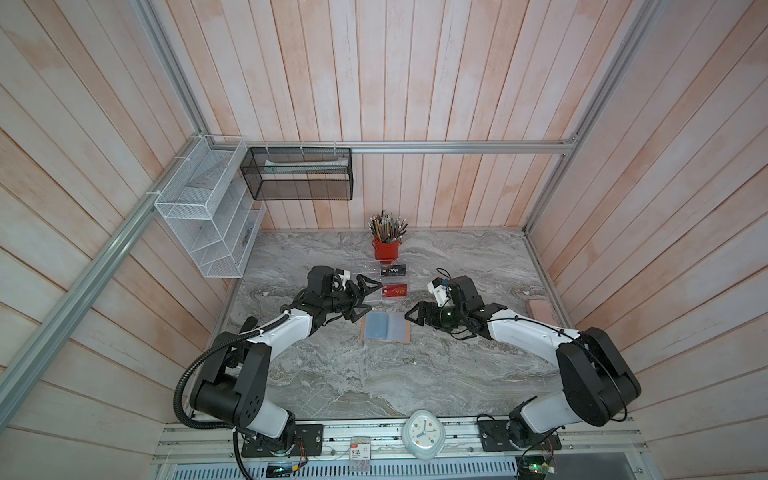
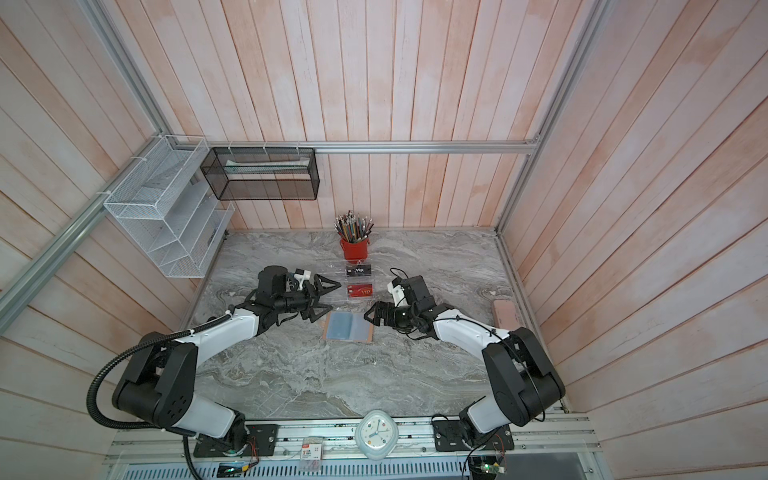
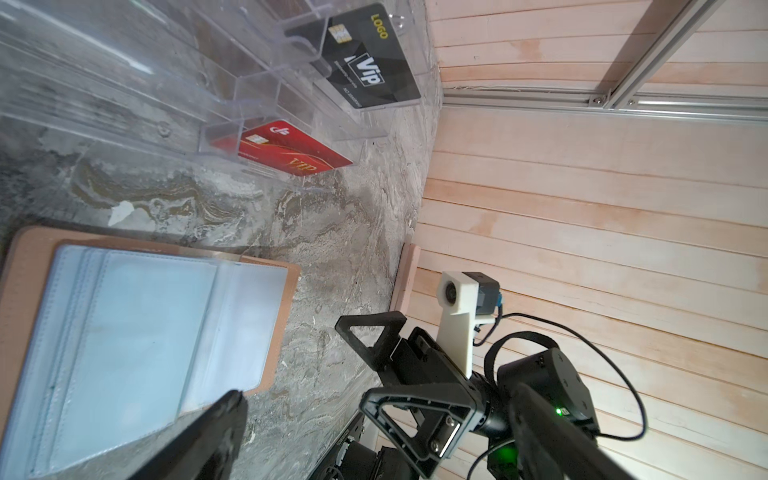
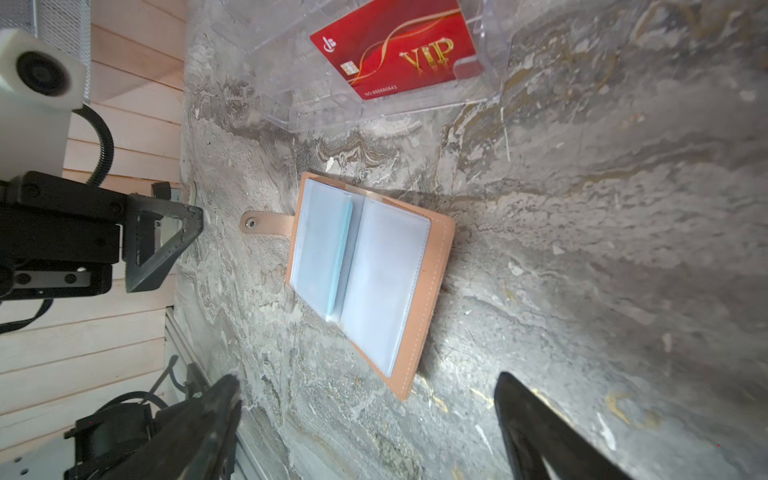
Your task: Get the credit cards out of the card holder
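The card holder (image 1: 386,327) (image 2: 349,327) lies open and flat on the marble table, with its tan-pink cover and pale sleeves (image 3: 145,332) (image 4: 365,274) facing up. A teal-blue edge (image 4: 338,257) shows between the sleeves. Two credit cards stand in the clear acrylic rack behind it, the red one (image 1: 395,292) (image 3: 291,153) (image 4: 399,45) in front and the black one (image 1: 393,270) (image 3: 365,62) behind. My left gripper (image 1: 375,297) (image 2: 336,296) (image 3: 376,392) hovers open beside the holder's far left corner. My right gripper (image 1: 415,316) (image 2: 372,316) (image 4: 368,378) is open just right of the holder, holding nothing.
The acrylic rack (image 1: 365,266) stands in front of a red pencil cup (image 1: 386,247). A pink case (image 1: 540,311) lies by the right wall. Wire baskets (image 1: 208,208) (image 1: 297,174) hang at the back left. A clock (image 1: 423,433) sits on the front rail.
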You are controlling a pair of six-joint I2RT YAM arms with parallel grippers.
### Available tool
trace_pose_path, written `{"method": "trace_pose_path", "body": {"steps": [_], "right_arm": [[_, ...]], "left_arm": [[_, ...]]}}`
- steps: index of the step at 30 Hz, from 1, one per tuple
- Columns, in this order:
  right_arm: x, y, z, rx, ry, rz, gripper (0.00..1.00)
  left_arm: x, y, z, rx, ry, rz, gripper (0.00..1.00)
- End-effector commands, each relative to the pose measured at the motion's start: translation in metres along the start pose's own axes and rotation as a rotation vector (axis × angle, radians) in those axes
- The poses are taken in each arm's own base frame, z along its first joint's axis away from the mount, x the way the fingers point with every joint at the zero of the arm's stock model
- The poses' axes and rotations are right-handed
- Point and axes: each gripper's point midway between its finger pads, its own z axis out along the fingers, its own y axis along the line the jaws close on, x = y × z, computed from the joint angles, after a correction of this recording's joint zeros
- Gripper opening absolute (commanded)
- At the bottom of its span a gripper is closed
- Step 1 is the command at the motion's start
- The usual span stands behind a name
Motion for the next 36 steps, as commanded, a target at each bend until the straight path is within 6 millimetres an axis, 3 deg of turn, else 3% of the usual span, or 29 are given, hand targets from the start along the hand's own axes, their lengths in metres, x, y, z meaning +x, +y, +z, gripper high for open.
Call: {"method": "trace_pose_path", "body": {"steps": [1,15,20,27,36], "right_arm": [[0.001,0.018,0.004,-0.090,0.004,0.007,0.96],[0.012,0.047,0.040,-0.240,0.074,0.017,0.97],[0.018,0.051,0.054,-0.249,0.104,0.028,0.89],[0.020,0.041,0.069,-0.067,0.089,-0.057,0.91],[0.006,0.003,0.069,0.282,-0.005,-0.113,0.97]], "left_arm": [[-0.003,0.005,0.009,0.010,-0.007,-0.019,1.00],[0.001,0.045,0.026,-0.062,0.035,-0.082,1.00],[-0.003,0.060,0.019,-0.079,0.021,-0.106,1.00],[-0.005,0.072,0.013,-0.109,0.021,-0.110,1.00],[-0.007,0.083,0.019,-0.123,0.028,-0.145,1.00]]}}
